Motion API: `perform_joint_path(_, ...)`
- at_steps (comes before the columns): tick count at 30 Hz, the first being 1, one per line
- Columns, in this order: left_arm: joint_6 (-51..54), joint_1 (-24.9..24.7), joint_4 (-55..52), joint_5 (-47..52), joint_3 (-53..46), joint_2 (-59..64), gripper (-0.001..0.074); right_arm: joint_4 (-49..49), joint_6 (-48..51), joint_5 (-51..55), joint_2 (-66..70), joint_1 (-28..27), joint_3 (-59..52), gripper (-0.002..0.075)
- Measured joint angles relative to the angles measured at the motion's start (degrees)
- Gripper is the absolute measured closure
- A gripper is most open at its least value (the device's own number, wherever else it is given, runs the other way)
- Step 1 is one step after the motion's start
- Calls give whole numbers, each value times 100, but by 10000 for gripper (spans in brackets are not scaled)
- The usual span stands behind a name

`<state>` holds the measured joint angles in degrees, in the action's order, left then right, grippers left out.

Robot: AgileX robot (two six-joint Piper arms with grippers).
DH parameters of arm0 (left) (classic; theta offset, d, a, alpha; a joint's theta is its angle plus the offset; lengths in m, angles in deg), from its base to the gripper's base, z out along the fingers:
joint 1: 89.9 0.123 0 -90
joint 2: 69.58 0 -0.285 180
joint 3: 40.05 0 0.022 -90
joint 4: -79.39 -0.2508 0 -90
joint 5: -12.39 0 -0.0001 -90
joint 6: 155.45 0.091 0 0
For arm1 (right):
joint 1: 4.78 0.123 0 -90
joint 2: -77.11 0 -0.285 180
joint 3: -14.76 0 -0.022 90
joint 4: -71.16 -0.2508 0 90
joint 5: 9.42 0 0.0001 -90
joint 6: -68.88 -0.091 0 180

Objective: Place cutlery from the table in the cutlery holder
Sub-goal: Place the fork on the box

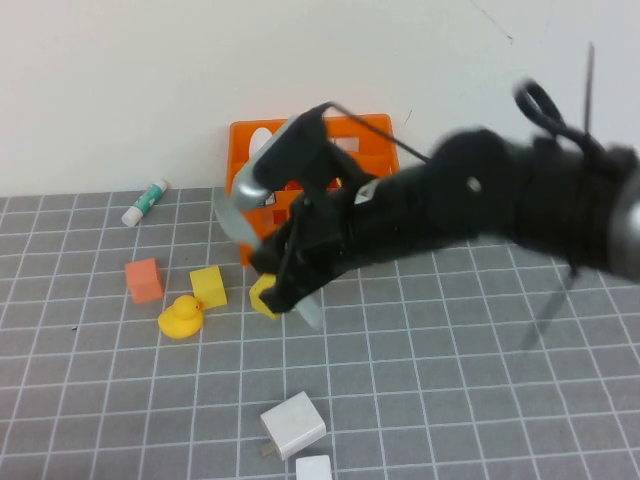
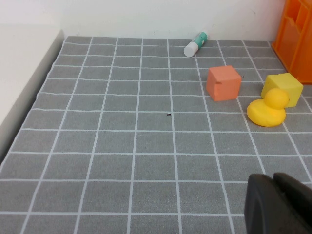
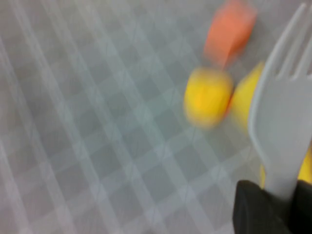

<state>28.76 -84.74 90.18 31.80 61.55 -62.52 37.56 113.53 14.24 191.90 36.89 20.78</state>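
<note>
Right wrist view: right gripper [image 3: 280,200] clamps grey fork [image 3: 282,122] by its handle, raised off the table for carrying toward orange cutlery holder [image 1: 375,135]; left gripper [image 2: 280,204] sits above the table, parked, fingers together.

the desk [image 1: 480,400] is grey, gridded with white lines. beside the black right claw [image 1: 283,285], which grips a pale grey fork [image 3: 285,122], sit a yellow duck [image 1: 181,317], yellow cube [image 1: 208,286] and orange cube [image 1: 144,279]; behind it an orange holder [image 1: 375,135]. the left claw [image 2: 278,204] is black.
</note>
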Motion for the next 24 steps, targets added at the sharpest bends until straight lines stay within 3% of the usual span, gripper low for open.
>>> perform_joint_path(4, 0, 0, 0, 0, 0, 0, 736, -2263, 1452, -2094, -251, 97, -803, 601)
perform_joint_path(7, 0, 0, 0, 0, 0, 0, 736, -3033, 1928, -3102, -212, 108, -859, 601)
perform_joint_path(17, -10, 0, 0, 0, 0, 0, 736, -1970, 1890, -4637, 533, 108, -50, 601)
perform_joint_path(24, 5, 0, 0, 0, 0, 0, 736, -1819, 1518, -5054, 1100, 108, 662, 601)
